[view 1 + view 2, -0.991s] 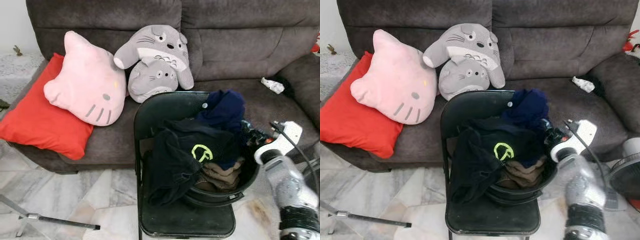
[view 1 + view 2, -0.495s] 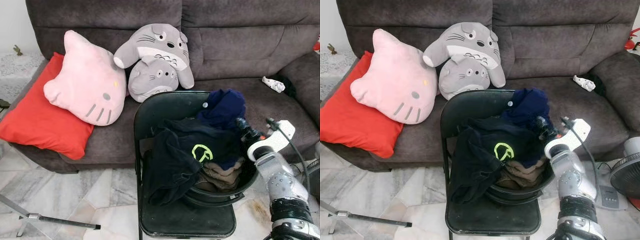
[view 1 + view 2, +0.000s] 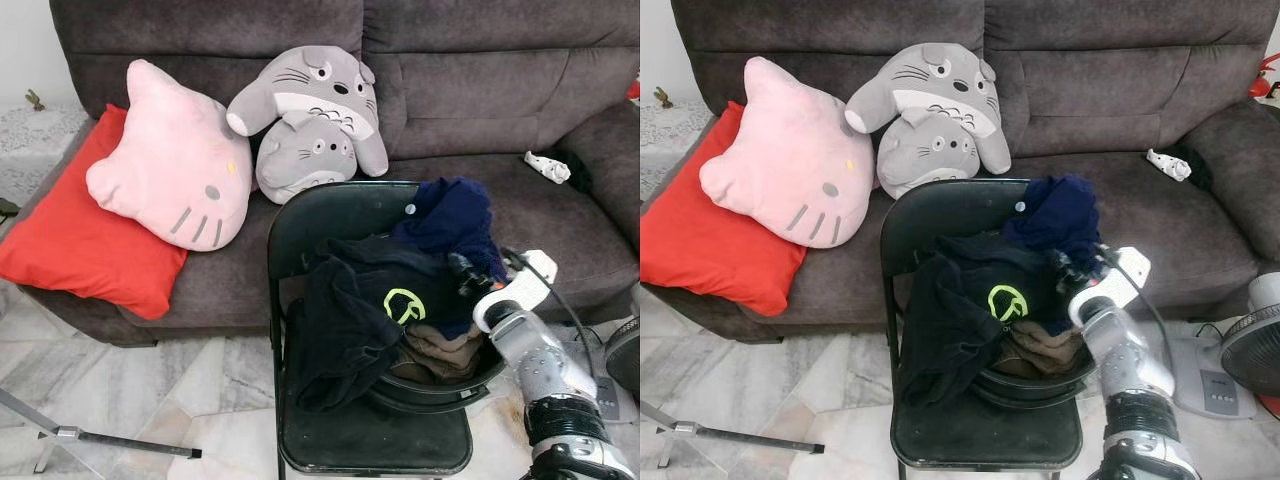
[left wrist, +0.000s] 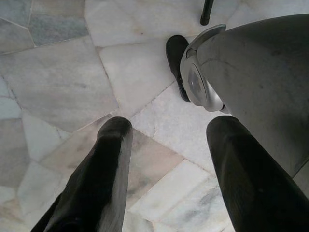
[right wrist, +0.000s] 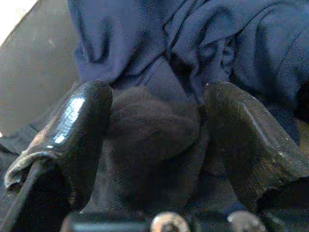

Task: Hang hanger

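Note:
A black folding chair (image 3: pixel 330 215) stands before the sofa and carries a black basin (image 3: pixel 440 388) heaped with clothes. On top lie a black garment with a green logo (image 3: pixel 370 300) and a navy garment (image 3: pixel 450 215). My right gripper (image 3: pixel 462 272) reaches into the pile from the right, at the lower edge of the navy garment. In the right wrist view its fingers (image 5: pixel 84 121) stand apart, with a fold of dark cloth (image 5: pixel 149 125) bunched between them. My left gripper (image 4: pixel 166 140) hangs open over the marble floor beside my own leg.
A dark brown sofa (image 3: pixel 480 80) behind the chair holds a pink cat cushion (image 3: pixel 175 165), a red pillow (image 3: pixel 75 235), two grey plush toys (image 3: pixel 310 120) and a small white object (image 3: pixel 547 166). A fan (image 3: pixel 1252 350) stands at the right. A metal stand leg (image 3: pixel 100 440) lies on the floor at the left.
My right gripper has moved left from beside the basin into the clothes pile, under the navy garment. The left arm has not moved.

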You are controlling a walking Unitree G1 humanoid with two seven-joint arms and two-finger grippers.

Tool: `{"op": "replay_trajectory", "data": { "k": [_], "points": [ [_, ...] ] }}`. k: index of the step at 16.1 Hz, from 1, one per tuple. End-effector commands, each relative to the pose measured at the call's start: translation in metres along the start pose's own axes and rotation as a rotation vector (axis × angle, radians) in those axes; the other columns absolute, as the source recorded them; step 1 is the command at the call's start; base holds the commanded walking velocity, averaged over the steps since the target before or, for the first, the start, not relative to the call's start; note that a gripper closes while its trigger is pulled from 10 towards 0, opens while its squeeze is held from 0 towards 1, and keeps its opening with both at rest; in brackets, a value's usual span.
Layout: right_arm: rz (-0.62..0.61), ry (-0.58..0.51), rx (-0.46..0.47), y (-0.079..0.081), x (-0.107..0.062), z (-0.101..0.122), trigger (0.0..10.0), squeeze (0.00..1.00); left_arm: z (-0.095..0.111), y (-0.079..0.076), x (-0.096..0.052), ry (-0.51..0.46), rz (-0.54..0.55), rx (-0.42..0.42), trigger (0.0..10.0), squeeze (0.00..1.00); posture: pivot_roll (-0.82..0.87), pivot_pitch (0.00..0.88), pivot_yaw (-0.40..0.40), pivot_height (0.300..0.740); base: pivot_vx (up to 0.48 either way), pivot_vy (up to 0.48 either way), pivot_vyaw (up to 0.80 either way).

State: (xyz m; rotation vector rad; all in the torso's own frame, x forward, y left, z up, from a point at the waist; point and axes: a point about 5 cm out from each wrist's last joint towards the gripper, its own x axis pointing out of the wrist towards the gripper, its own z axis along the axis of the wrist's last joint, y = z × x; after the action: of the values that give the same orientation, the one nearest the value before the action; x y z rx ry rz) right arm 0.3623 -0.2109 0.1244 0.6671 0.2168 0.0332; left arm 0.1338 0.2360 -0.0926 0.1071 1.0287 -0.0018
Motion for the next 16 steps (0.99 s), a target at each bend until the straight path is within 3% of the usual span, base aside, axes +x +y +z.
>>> {"op": "replay_trajectory", "data": {
  "k": [1, 2, 3, 16],
  "points": [
    [0.013, 0.021, 0.0, 0.004, 0.002, -0.004, 10.0, 0.0, -0.013, 0.002, -0.003, 0.036, 0.003, 0.01, 10.0, 0.0, -0.09, 0.207, 0.017, 0.74, 0.0, 0.0, 0.0],
    [0.027, 0.031, -0.003, 0.006, 0.002, -0.006, 2.0, 0.0, -0.013, 0.002, -0.003, 0.036, 0.003, 0.012, 10.0, 0.0, -0.09, 0.207, 0.018, 0.74, 0.0, 0.0, 0.0],
    [0.04, 0.043, -0.017, 0.008, 0.003, -0.009, 0.0, 0.0, -0.012, 0.002, -0.003, 0.036, 0.003, 0.013, 10.0, 0.0, -0.09, 0.207, 0.018, 0.74, 0.0, 0.0, 0.0],
    [0.082, 0.051, -0.069, 0.022, 0.004, -0.016, 0.0, 0.0, -0.013, 0.002, -0.003, 0.034, 0.01, 0.02, 10.0, 0.0, -0.08, 0.202, 0.013, 0.74, 0.0, 0.0, 0.0]
  ]
}}
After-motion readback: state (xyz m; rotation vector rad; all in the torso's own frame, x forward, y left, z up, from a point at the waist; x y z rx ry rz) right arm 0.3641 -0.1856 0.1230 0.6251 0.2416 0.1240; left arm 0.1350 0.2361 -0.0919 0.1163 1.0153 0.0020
